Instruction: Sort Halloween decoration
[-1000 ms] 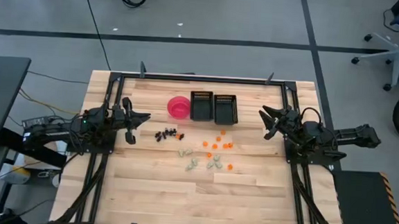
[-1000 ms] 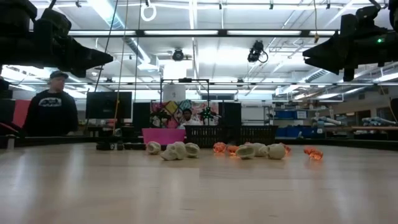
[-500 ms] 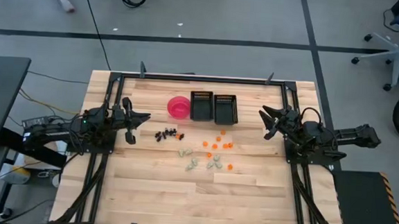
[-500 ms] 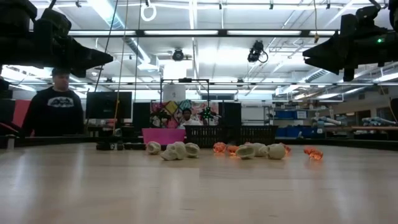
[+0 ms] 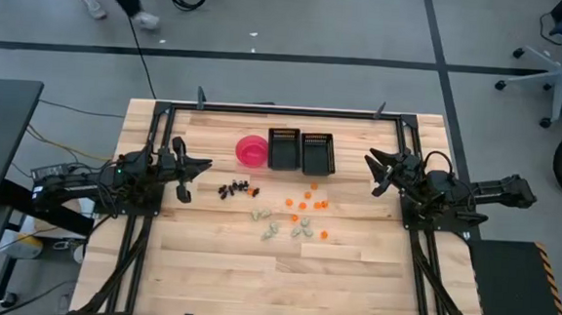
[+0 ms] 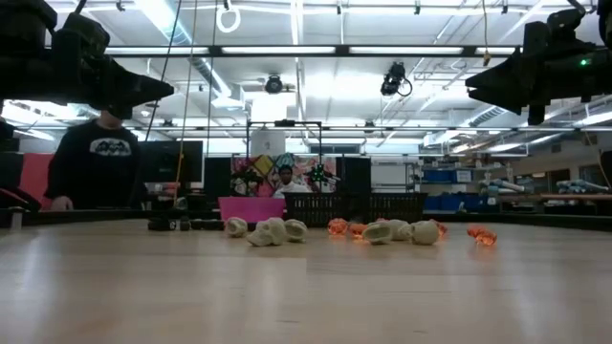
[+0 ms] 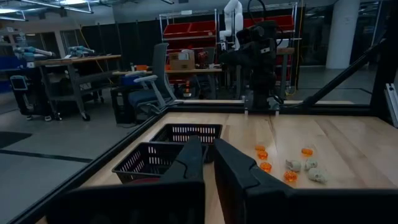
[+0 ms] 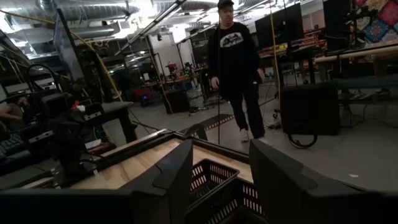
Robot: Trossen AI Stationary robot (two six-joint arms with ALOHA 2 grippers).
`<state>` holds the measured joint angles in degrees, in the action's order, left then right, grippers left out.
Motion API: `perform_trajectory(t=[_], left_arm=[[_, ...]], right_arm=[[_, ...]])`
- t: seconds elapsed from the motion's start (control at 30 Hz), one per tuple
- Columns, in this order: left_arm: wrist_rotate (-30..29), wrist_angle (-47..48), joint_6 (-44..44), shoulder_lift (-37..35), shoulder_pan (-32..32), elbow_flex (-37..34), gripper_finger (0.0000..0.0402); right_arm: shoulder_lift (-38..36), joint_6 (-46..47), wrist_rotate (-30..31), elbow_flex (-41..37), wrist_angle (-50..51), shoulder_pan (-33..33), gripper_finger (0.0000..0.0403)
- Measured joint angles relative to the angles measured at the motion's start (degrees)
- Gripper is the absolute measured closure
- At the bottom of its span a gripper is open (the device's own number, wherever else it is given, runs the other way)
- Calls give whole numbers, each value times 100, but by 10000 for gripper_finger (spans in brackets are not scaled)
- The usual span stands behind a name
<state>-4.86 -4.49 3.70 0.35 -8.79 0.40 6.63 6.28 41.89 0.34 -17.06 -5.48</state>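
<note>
The Halloween trinkets lie loose on the wooden table in three groups. The dark pieces [image 5: 237,188] are left of centre, the orange pieces [image 5: 310,200] right of centre, and the pale pieces [image 5: 287,226] nearer the front. They also show in the low view: pale [image 6: 271,230], orange [image 6: 338,226], dark [image 6: 172,225]. My left gripper [image 5: 194,178] is open and empty above the table's left side, left of the dark pieces. My right gripper [image 5: 373,175] is open and empty above the right side, right of the orange pieces.
A pink round bowl [image 5: 252,150] and two black mesh trays [image 5: 283,149] [image 5: 317,152] stand in a row at the table's far middle. A black frame [image 5: 284,110] runs around the table. A person [image 8: 233,68] walks on the floor beyond the far edge.
Neither gripper nor any trinket has moved. The person beyond the table's far edge has walked along it.
</note>
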Motion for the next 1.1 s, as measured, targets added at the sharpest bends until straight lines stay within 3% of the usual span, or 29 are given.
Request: perform_trajectory(t=[0.77,0.93,1.1], left_arm=[[0,-114,-3,-1,0,0,388],[-1,-291,-596,-1,-3,1,388],[1,-512,-645,-3,-3,0,388]], right_arm=[[0,0,-1,0,0,-1,241],[0,0,1,0,-182,-1,241],[0,20,156,1,-561,-1,241]])
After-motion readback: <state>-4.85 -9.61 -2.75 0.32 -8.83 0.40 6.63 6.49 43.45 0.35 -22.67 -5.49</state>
